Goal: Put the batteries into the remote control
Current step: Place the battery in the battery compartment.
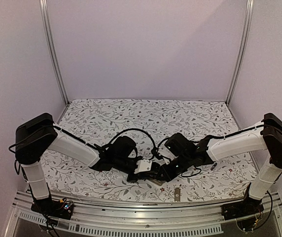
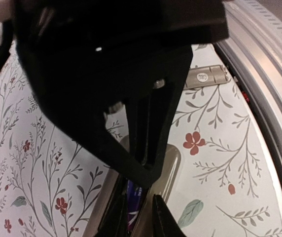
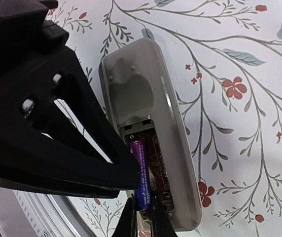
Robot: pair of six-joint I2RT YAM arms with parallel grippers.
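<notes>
Two arms (image 1: 72,145) rise from the near edge and bend inward, so that their grippers meet low over the front middle of one flower-printed table (image 1: 106,118). One remote control (image 3: 136,89) lies there face down, grey-beige back up, with its battery bay (image 3: 157,165) uncovered. The left gripper (image 2: 136,221) reaches down at the bay end of the remote. Its two fingertips stand close together over it, but I cannot tell whether they clamp anything. The right gripper (image 3: 143,219) has its two fingertips pinched on the lower end of one battery (image 3: 140,160). This is a purple-wrapped cylinder lying lengthwise in the bay, in the left-hand slot as the right wrist view shows it. The slot beside it shows bare brown. One small flat grey cover piece (image 2: 207,76) lies apart from the remote, near the table's front rail. Two batteries can be counted, one in the bay and one on the table by the right arm.
</notes>
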